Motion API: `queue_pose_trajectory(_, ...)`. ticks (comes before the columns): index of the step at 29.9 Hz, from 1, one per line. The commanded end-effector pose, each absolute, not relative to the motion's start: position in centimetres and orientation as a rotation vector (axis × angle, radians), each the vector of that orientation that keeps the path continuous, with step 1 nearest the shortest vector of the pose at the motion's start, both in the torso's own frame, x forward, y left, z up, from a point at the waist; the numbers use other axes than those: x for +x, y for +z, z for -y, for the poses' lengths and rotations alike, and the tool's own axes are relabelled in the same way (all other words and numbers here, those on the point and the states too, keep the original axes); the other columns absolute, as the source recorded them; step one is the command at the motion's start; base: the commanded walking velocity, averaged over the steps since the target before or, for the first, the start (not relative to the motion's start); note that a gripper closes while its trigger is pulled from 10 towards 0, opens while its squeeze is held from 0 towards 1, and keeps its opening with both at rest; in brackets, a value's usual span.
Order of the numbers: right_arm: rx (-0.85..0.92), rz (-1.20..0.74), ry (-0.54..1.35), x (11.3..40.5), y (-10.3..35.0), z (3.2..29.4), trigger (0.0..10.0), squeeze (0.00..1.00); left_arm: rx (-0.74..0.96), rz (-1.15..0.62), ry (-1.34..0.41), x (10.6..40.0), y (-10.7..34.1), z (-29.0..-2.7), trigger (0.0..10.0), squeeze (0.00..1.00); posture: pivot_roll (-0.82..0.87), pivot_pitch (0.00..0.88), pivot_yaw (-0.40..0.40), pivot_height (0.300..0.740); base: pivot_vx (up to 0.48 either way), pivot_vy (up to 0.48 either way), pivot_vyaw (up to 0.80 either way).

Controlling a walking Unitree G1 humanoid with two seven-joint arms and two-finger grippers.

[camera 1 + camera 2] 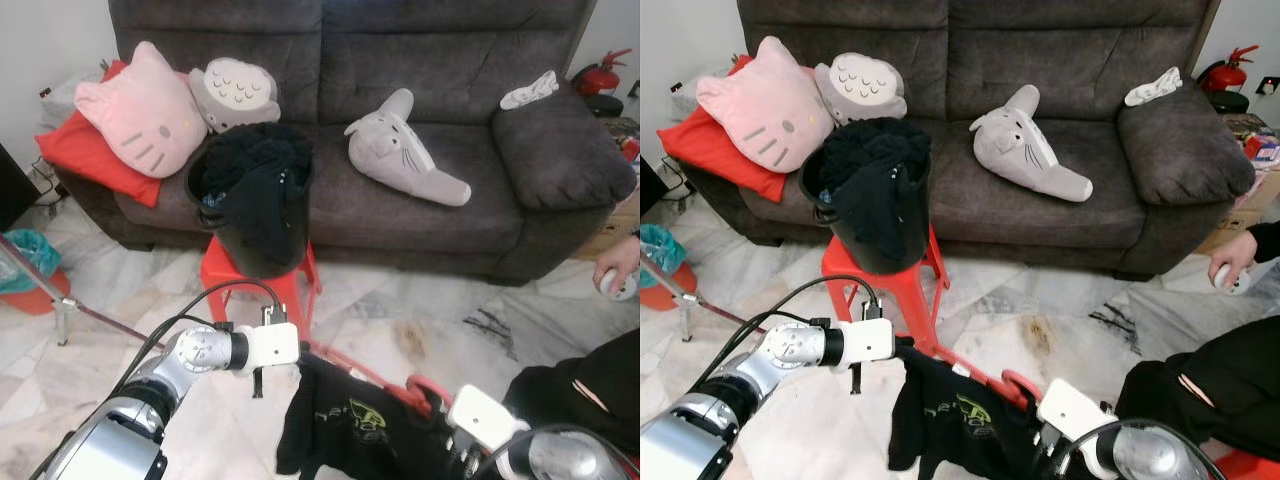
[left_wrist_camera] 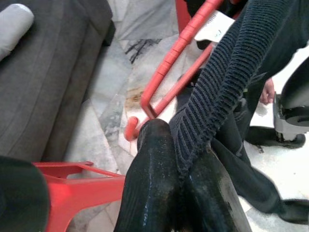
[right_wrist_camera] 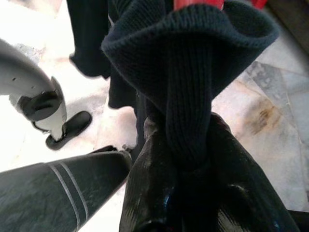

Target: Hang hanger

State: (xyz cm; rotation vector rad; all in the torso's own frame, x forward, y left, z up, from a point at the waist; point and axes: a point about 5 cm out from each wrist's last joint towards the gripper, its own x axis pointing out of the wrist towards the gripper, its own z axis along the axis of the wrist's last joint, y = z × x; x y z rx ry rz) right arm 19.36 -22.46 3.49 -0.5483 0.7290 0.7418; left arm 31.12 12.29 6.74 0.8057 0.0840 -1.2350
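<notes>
A red plastic hanger [image 1: 372, 378] is threaded into a black shirt [image 1: 340, 425] with a green print, held low over the marble floor. My left gripper [image 2: 186, 179] is shut on the shirt's ribbed collar [image 2: 217, 82], with the hanger's red bar [image 2: 169, 72] just beyond its fingers [image 2: 152, 188]. In the head views this gripper [image 1: 300, 365] sits at the shirt's left shoulder. My right gripper [image 3: 186, 159] is also shut on the ribbed collar [image 3: 188, 63], under the hanger's red neck [image 3: 198, 4]. The hook [image 1: 420, 385] points towards my right wrist [image 1: 485, 420].
A black bucket [image 1: 250, 210] full of dark clothes stands on a red stool [image 1: 225, 275] before a grey sofa [image 1: 450, 110] with plush cushions. A metal rack leg [image 1: 40, 285] and an orange-red bin with a teal liner [image 1: 25, 255] are at left. A person's hand [image 1: 615, 275] is at right.
</notes>
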Motion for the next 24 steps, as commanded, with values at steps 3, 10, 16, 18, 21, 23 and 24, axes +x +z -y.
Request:
queue_pose_trajectory(3, -0.518, -0.822, 0.696, 18.2, 2.8, 24.1, 10.0, 0.00, 0.776, -0.081, -1.105, 32.3, 7.8, -14.1, 10.0, 0.00, -0.05, 0.034, 0.065, 0.740, 0.000, 0.000, 0.00)
queue_pose_trajectory(10, -0.489, -0.823, 0.741, 17.2, 2.1, 23.2, 10.0, 0.00, 0.784, -0.081, -1.102, 32.3, 7.8, -14.0, 10.0, 0.00, -0.05, 0.045, 0.070, 0.740, 0.000, 0.000, 0.00)
queue_pose_trajectory(16, -0.485, -0.816, 0.757, 17.3, 2.3, 22.9, 10.0, 0.00, 0.754, -0.076, -1.101, 32.4, 8.0, -13.7, 10.0, 0.00, -0.05, 0.049, 0.071, 0.740, 0.000, 0.000, 0.00)
queue_pose_trajectory(18, -0.484, -0.815, 0.759, 17.4, 2.3, 22.9, 10.0, 0.00, 0.754, -0.076, -1.102, 32.5, 8.0, -13.7, 10.0, 0.00, -0.05, 0.051, 0.070, 0.740, 0.000, 0.000, 0.00)
queue_pose_trajectory(21, -0.489, -0.813, 0.770, 17.4, 2.3, 22.8, 10.0, 0.00, 0.753, -0.077, -1.103, 32.5, 8.0, -13.8, 10.0, 0.00, -0.05, 0.053, 0.070, 0.740, 0.000, 0.000, 0.00)
queue_pose_trajectory(23, -0.488, -0.811, 0.774, 17.5, 2.3, 22.8, 10.0, 0.00, 0.754, -0.079, -1.104, 32.5, 8.0, -13.8, 10.0, 0.00, -0.05, 0.053, 0.070, 0.740, 0.000, 0.000, 0.00)
queue_pose_trajectory(24, -0.489, -0.811, 0.774, 17.5, 2.3, 22.8, 10.0, 0.00, 0.754, -0.078, -1.103, 32.5, 8.1, -13.8, 10.0, 0.00, -0.05, 0.054, 0.071, 0.740, 0.000, 0.000, 0.00)
